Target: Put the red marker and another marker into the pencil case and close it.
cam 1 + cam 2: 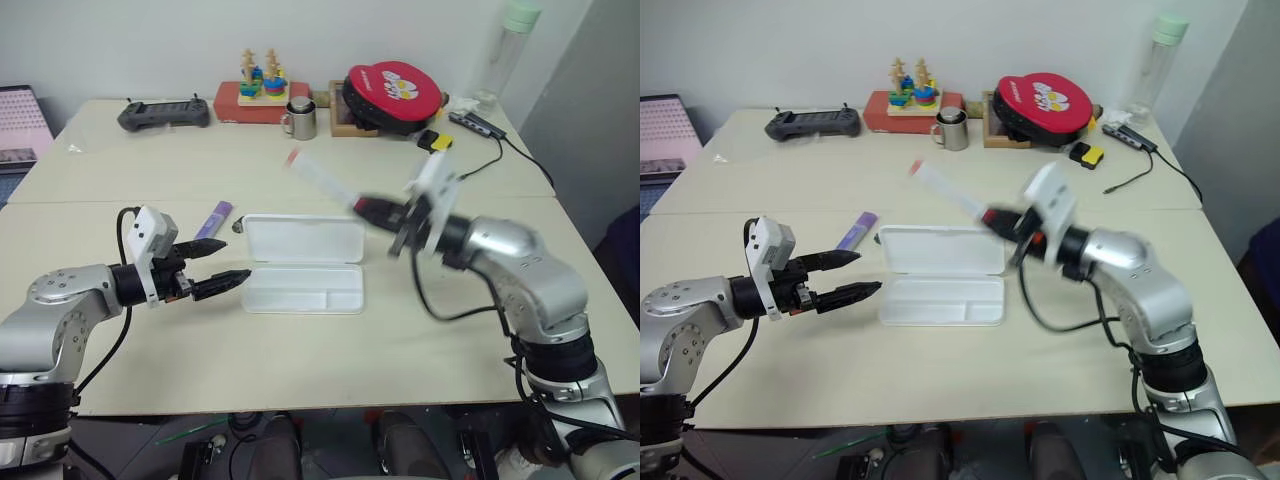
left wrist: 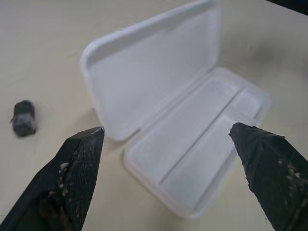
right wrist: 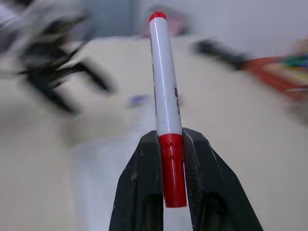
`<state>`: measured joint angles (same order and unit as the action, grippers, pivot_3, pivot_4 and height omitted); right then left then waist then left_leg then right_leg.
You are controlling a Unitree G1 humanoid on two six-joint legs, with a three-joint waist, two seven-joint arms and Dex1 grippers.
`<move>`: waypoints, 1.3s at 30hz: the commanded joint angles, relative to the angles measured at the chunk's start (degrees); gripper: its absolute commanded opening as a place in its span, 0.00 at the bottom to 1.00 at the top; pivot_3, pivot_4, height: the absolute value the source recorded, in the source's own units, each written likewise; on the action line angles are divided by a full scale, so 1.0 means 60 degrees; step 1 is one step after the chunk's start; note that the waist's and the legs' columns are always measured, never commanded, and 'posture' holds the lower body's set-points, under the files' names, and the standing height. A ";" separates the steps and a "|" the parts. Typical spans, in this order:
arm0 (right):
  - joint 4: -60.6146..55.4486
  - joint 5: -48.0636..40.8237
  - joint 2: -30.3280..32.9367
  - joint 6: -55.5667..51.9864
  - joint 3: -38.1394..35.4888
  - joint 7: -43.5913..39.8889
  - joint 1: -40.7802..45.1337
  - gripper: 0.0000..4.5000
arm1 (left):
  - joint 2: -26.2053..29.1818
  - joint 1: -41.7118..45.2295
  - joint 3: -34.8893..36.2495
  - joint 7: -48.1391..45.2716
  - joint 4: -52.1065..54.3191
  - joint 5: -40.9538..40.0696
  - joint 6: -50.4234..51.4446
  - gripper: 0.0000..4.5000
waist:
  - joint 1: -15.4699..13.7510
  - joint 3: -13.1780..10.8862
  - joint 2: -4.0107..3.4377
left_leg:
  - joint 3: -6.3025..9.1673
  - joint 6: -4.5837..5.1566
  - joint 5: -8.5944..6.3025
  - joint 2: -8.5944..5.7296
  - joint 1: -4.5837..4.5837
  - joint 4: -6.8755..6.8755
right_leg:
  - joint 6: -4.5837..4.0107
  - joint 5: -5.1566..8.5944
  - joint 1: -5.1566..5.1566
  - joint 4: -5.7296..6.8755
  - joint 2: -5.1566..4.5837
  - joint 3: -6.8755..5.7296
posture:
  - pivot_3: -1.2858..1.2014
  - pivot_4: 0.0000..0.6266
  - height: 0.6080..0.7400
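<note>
Beige table (image 1: 420,330), open white pencil case (image 1: 303,265) (lid flat), purple highlighter (image 1: 214,220), steel mug (image 1: 300,119)

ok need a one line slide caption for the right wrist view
Right gripper shut on the red marker by its capped end, barrel pointing out over the table.

Open white pencil case (image 1: 942,273) on the tabletop (image 1: 1060,360), lid laid back, tray toward the robot. Right hand (image 1: 1012,226) above the case's right end, clamped on the red cap of the red marker (image 1: 950,196), which slants up and to the left. Left hand (image 1: 852,276), fingers apart, just left of the case. Purple marker (image 1: 856,231) lies beyond it, near the lid's left corner.
</note>
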<state>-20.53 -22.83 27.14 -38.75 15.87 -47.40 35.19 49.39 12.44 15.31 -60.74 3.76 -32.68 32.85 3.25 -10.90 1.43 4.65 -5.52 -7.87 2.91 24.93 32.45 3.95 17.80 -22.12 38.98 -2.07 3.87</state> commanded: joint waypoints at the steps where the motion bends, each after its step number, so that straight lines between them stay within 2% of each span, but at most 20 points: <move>1: 0.1312 0.0771 0.0281 0.0649 0.0961 -0.1042 0.0738 0.06 | 0.0096 -0.0439 0.0556 -0.0004 0.0419 -0.0172 -0.0161 1.00 | -0.0045 -0.0001 0.0000 | -0.0004 -0.0001 0.0000 -0.0003 0.0003 0.0012 | -0.0001 0.0000 0.0001 -0.0002 -0.0004 0.0007 | 0.52 0.24 1.00; 4: 0.3354 0.1930 0.0062 0.1613 0.1980 -0.1401 0.1429 0.06 | 0.0009 -0.1066 0.0851 0.0079 0.0870 -0.0372 0.0006 1.00 | 0.0009 0.0001 0.0005 | -0.0023 -0.0002 0.0001 -0.0006 0.0000 0.0050 | 0.0008 -0.0007 0.0007 -0.0005 -0.0012 0.0027 | 0.52 0.24 1.00; 7: 0.4849 0.2511 -0.0273 0.2402 0.2134 -0.1443 0.1869 0.06 | -0.0015 -0.1523 0.1058 0.0126 0.1361 -0.0624 0.0161 1.00 | 0.0020 -0.0002 0.0015 | -0.0024 -0.0002 0.0002 -0.0001 -0.0009 0.0057 | 0.0003 -0.0019 0.0000 0.0004 -0.0010 0.0026 | 0.52 0.24 1.00; 11: 0.5793 0.2803 -0.0587 0.2849 0.2088 -0.1853 0.2169 0.06 | 0.0087 -0.1993 0.1296 0.0222 0.1577 -0.0674 0.0281 1.00 | -0.0013 -0.0007 0.0014 | -0.0024 -0.0004 0.0002 -0.0002 -0.0004 0.0052 | 0.0038 -0.0050 0.0002 0.0006 -0.0007 0.0027 | 0.52 0.24 1.00; 16: 0.6107 0.2992 -0.0809 0.3051 0.2104 -0.2255 0.2251 0.06 | 0.0005 -0.1952 0.1469 0.0459 0.1695 -0.0844 0.0345 1.00 | -0.0009 -0.0008 0.0014 | -0.0023 -0.0006 0.0000 -0.0001 -0.0004 0.0029 | 0.0002 -0.0061 -0.0001 0.0002 -0.0005 0.0020 | 0.52 0.24 1.00; 18: 0.6000 0.2863 -0.0946 0.2973 0.1901 -0.2330 0.2302 0.21 | -0.0071 -0.1802 0.1480 0.0628 0.1753 -0.0995 0.0452 1.00 | -0.0004 -0.0008 0.0013 | -0.0023 -0.0006 -0.0001 -0.0001 -0.0004 0.0029 | 0.0002 -0.0060 -0.0001 0.0002 -0.0005 0.0022 | 0.52 0.24 1.00; 21: 0.5786 0.2805 -0.0991 0.2828 0.1721 -0.2395 0.2267 0.37 | -0.0139 -0.1731 0.1429 0.0811 0.1697 -0.1008 0.0441 1.00 | -0.0005 -0.0008 0.0013 | -0.0023 -0.0006 0.0000 -0.0002 -0.0005 0.0031 | 0.0006 -0.0062 0.0001 0.0002 -0.0005 0.0022 | 0.52 0.24 1.00; 24: 0.5642 0.2783 -0.0973 0.2734 0.1590 -0.2444 0.2234 0.58 | -0.0238 -0.1651 0.1413 0.1009 0.1632 -0.1029 0.0469 1.00 | -0.0001 -0.0008 0.0013 | -0.0023 -0.0006 0.0000 -0.0002 -0.0005 0.0037 | 0.0012 -0.0066 0.0001 0.0003 -0.0005 0.0022 | 0.52 0.24 1.00; 26: 0.5547 0.2746 -0.0961 0.2674 0.1514 -0.2451 0.2242 0.65 | -0.0311 -0.1558 0.1446 0.1156 0.1574 -0.1075 0.0493 1.00 | -0.0004 -0.0008 0.0013 | -0.0023 -0.0006 0.0000 -0.0002 -0.0005 0.0039 | 0.0013 -0.0067 0.0001 0.0003 -0.0005 0.0022 | 0.52 0.24 1.00; 28: 0.4805 0.2084 -0.0953 0.2276 0.0959 -0.2589 0.2250 0.73 | -0.0508 -0.1069 0.1378 0.1874 0.1103 -0.0754 0.0483 1.00 | -0.0012 -0.0009 0.0012 | -0.0023 -0.0006 0.0000 -0.0002 -0.0005 0.0041 | 0.0014 -0.0068 0.0002 0.0004 -0.0005 0.0023 | 0.52 0.24 1.00; 31: 0.3994 0.1264 -0.1061 0.1650 0.0321 -0.2712 0.2233 0.88 | -0.0712 -0.0602 0.1241 0.2597 0.0634 -0.0318 0.0401 1.00 | -0.0047 -0.0014 0.0017 | -0.0014 -0.0006 0.0000 -0.0001 -0.0004 0.0042 | 0.0015 -0.0068 0.0002 0.0011 0.0001 0.0017 | 0.52 0.24 1.00; 32: 0.3796 0.1087 -0.1219 0.1416 0.0003 -0.2363 0.2349 0.94 | -0.0883 -0.0320 0.1130 0.3111 0.0300 -0.0024 0.0355 1.00 | -0.0042 -0.0014 0.0016 | -0.0011 -0.0006 0.0000 0.0003 -0.0005 0.0043 | 0.0016 -0.0068 0.0007 0.0009 0.0005 0.0018 | 0.52 0.24 1.00; 33: 0.3636 0.0956 -0.1331 0.1229 -0.0228 -0.2091 0.2430 0.98 | -0.1010 -0.0112 0.1046 0.3485 0.0056 0.0201 0.0319 1.00 | -0.0042 -0.0014 0.0016 | -0.0016 -0.0006 0.0000 0.0000 -0.0006 0.0043 | 0.0017 -0.0069 0.0012 0.0006 0.0003 0.0022 | 0.52 0.24 1.00; 35: 0.3217 0.0816 -0.1547 0.0817 -0.0654 -0.1436 0.2606 0.99 | -0.1387 0.0644 0.0740 0.4921 -0.1014 0.1129 0.0308 1.00 | -0.0047 -0.0015 0.0014 | -0.0010 -0.0006 0.0000 0.0001 -0.0006 0.0045 | 0.0019 -0.0070 0.0010 0.0008 0.0006 0.0017 | 0.52 0.24 1.00; 39: 0.2759 0.0971 -0.1803 0.0336 -0.0862 -0.0397 0.2545 0.99 | -0.1806 0.1531 0.0194 0.5459 -0.2404 0.1967 -0.0251 1.00 | -0.0057 -0.0011 0.0022 | -0.0008 -0.0006 0.0001 -0.0001 -0.0005 0.0052 | 0.0029 -0.0077 0.0011 0.0012 0.0008 0.0020 | 0.52 0.24 1.00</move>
<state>-1.25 -16.96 16.58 -35.41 12.12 -52.73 50.06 38.52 19.70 17.42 -29.30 -8.18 -23.49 34.12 2.90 -10.97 1.56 4.60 -5.56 -7.86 2.91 24.91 32.78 4.14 17.32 -22.06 39.02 -2.02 3.99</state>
